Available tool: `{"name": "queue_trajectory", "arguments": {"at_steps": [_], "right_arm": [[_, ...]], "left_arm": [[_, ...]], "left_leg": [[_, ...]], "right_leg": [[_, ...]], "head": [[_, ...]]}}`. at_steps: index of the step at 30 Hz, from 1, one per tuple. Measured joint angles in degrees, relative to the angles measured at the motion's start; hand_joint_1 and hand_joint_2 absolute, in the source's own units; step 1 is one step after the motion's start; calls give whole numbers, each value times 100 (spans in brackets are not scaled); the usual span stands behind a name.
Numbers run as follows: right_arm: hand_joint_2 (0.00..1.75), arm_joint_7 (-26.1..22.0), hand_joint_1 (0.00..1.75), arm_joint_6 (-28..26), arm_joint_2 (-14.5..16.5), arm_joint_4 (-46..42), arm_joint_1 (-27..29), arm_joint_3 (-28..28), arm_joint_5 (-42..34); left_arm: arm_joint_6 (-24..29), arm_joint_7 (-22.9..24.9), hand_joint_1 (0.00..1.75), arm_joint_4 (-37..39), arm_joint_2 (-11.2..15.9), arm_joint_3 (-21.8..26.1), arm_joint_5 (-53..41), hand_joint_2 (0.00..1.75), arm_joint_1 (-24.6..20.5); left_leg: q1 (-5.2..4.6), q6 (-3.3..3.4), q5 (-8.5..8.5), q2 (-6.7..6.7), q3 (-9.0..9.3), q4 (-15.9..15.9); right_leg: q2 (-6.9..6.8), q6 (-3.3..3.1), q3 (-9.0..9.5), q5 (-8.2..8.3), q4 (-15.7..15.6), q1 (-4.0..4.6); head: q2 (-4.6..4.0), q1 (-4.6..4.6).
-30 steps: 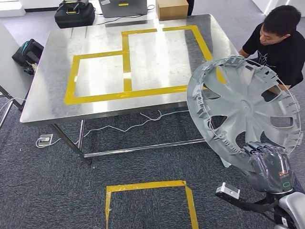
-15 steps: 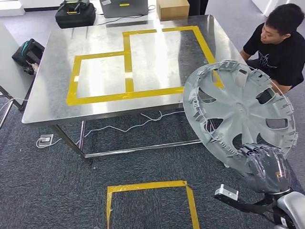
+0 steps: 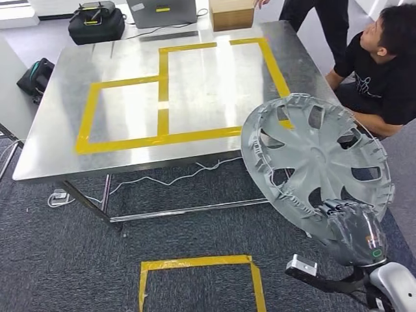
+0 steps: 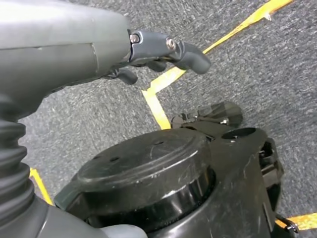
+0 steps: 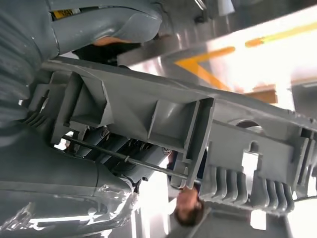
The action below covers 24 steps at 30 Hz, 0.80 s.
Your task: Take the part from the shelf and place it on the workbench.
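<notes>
While the whole head view has shifted since a second ago as your robot's camera moved, the right hand [image 3: 355,231] still clamps the lower rim of the grey wheel cover [image 3: 316,159], held tilted in the air with its far edge overlapping the near right corner of the steel desk [image 3: 58,146]. The left hand [image 4: 164,49] hangs over the carpet with fingers apart, holding nothing. The yellow tape rectangles [image 3: 162,104] lie bare; a seated person [image 3: 377,78] is just beyond the cover.

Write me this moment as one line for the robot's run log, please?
right hand: grips wheel cover by its rim | left hand: holds nothing, above carpet | wheel cover: tilted, overhanging workbench edge | person: beside workbench
</notes>
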Motion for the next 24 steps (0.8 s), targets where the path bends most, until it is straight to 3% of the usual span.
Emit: {"name": "queue_trajectory", "arguments": {"at_steps": [2, 3, 5, 6, 7, 8, 10, 11, 12, 14, 16, 18, 20, 21, 22, 24], "right_arm": [[175, 14, 175, 3, 1, 4, -6, 16, -1], [175, 18, 175, 4, 2, 5, -14, 30, -2], [175, 32, 175, 7, 4, 14, -15, 67, -4], [175, 40, 175, 8, 4, 20, -12, 86, -7], [175, 48, 175, 8, 4, 26, -12, 102, -10], [175, 55, 175, 8, 4, 29, -12, 115, -14], [175, 72, 175, 7, 8, 39, -12, 136, -30], [175, 81, 175, 8, 11, 45, -10, 143, -40], [175, 91, 175, 9, 14, 50, -7, 149, -53], [175, 102, 175, 10, 18, 51, -10, 151, -72], [175, 103, 175, 11, 18, 47, -28, 148, -80], [175, 102, 175, 13, 18, 46, -47, 148, -81], [175, 103, 175, 18, 19, 52, -48, 150, -84], [175, 104, 175, 23, 20, 60, -44, 156, -85], [175, 107, 175, 29, 20, 69, -42, 162, -86], [175, 110, 175, 43, 20, 81, -43, 173, -88]], "left_arm": [[16, 10, 0, 27, -5, 0, 7, 175, -23], [30, 10, 0, 39, -13, 1, 14, 175, -30], [56, 11, 0, 61, -24, 2, 26, 175, -39], [66, 11, 0, 68, -31, 3, 32, 175, -39], [78, 14, 0, 74, -35, 4, 37, 175, -39], [97, 19, 0, 80, -39, 5, 46, 175, -34], [144, 43, 0, 102, -47, 7, 70, 175, -2], [163, 53, 0, 110, -55, 7, 86, 175, 16], [178, 61, 0, 117, -65, 7, 99, 175, 27], [196, 63, 0, 121, -91, 8, 116, 175, 26], [207, 63, 0, 124, -113, 9, 117, 175, 21], [220, 64, 0, 130, -128, 9, 122, 175, 22], [239, 67, 0, 140, -136, 9, 139, 175, 29], [253, 68, 0, 144, -139, 9, 151, 175, 35], [271, 68, 0, 146, -141, 9, 162, 175, 41], [314, 68, 0, 148, -148, 10, 184, 175, 48]], "left_leg": [[-12, -33, 50, 202, -355, 579], [-22, -35, -37, 302, -635, 972], [-55, 1, -382, 373, -1131, 1526], [-83, 43, -499, 375, -1264, 1580], [-120, 101, -484, 375, -1310, 1467], [-166, 179, -313, 375, -1294, 1212], [-281, 354, 395, 378, -1198, 490], [-323, 400, 705, 375, -1162, 222], [-352, 410, 902, 369, -1144, 62], [-351, 373, 923, 346, -1109, 16], [-328, 400, 857, 329, -1033, -12], [-313, 451, 777, 323, -941, -26], [-318, 482, 697, 315, -867, -26], [-321, 488, 660, 305, -825, -26], [-324, 491, 625, 293, -776, -25], [-328, 479, 559, 270, -668, -25]], "right_leg": [[-37, -69, 107, -66, -20, 23], [-63, -96, 175, -103, -47, 41], [-105, -127, 337, -188, -113, 86], [-120, -134, 432, -242, -142, 110], [-128, -137, 533, -301, -167, 134], [-134, -143, 640, -367, -189, 158], [-136, -156, 796, -504, -222, 203], [-130, -155, 839, -574, -242, 230], [-122, -152, 870, -637, -270, 251], [-117, -127, 956, -725, -350, 275], [-130, -86, 986, -829, -266, 274], [-138, -58, 703, -1096, 290, 281], [-137, -56, 187, -1360, 1064, 288], [-136, -58, -17, -1345, 1281, 291], [-136, -65, -116, -1188, 1272, 294], [-134, -89, -28, -590, 676, 297]], "head": [[0, -18], [0, -23], [-1, -28], [-1, -29], [-1, -34], [-1, -37], [-1, -42], [-1, -40], [-1, -40], [0, -40], [0, -24], [0, -5], [0, -3], [0, -3], [0, -3], [0, -2]]}}
